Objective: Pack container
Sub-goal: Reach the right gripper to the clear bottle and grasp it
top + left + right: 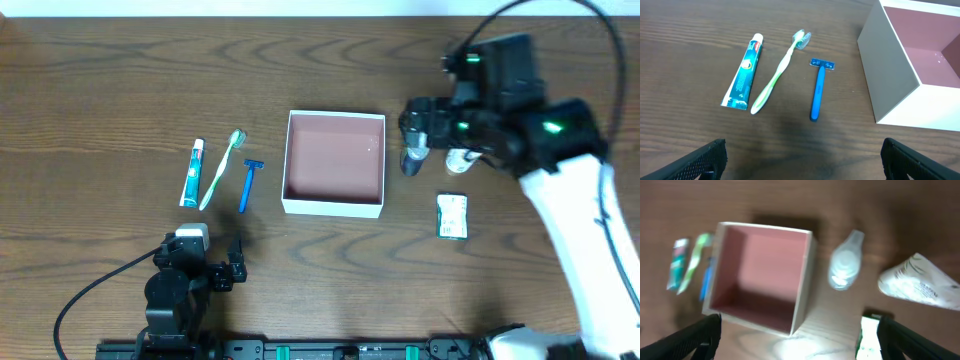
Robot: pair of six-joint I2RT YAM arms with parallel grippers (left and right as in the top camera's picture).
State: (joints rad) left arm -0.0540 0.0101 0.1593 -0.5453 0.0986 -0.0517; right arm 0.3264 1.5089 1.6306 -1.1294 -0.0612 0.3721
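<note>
Overhead view: a shallow square box with thin white walls and a reddish-brown floor, the container (pixel 334 160), sits empty at the centre of a dark wood-grain table (pixel 100 80).

To its left three items lie side by side, apart from one another: a white and teal toothpaste tube (pixel 191 173), a green and white toothbrush (pixel 222 170) and a blue plastic razor (pixel 248 186). Below them in the frame is the left gripper (pixel 802 150). The left wrist camera shows its black fingers spread wide, holding nothing and touching nothing.

To the right of the box, the right gripper (pixel 797 327) hovers above the table, fingers likewise spread wide and empty. Beneath it, just beside the box's right wall, lies a small clear plastic bottle (pixel 845 265). A white squeeze tube lies further right, and a green and white packet (pixel 453 216) lies lower in the frame.

Print on the toothpaste tube, with a red band near its cap, is too small to read. Dark lettering on the squeeze tube is blurred, and the packet's label cannot be made out.
</note>
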